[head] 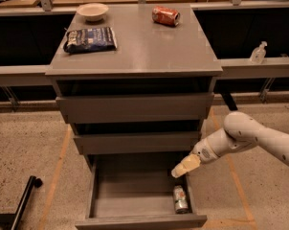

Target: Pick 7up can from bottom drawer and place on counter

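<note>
Camera view from above on a grey three-drawer cabinet. The bottom drawer (pixel 93 195) is pulled open, and the 7up can (pixel 180 199) is seen inside it, in the front right corner, close to the right wall. Whether the can stands upright or lies on its side cannot be told for certain.

The gripper (pixel 185 166) is carried by a white arm reaching in from the right. It hangs over the right side of the open drawer, just above and behind the can, apart from it. Whether the gripper is open or closed cannot be told.

On the counter surface (pixel 144 47) are seen a dark blue chip bag (pixel 90 39), a pale bowl (pixel 92 11) and an orange-red can (pixel 166 16). The middle and front are left bare.

The step in hand is judged to be the descent onto the can. The gripper is best brought forward until centred over the can, then lowered and closed across the can's narrow width. Care is needed beside the right drawer wall, where little room is left. On the lift, the closed drawer fronts above must be cleared before the can is carried to the bare part of the counter surface.
</note>
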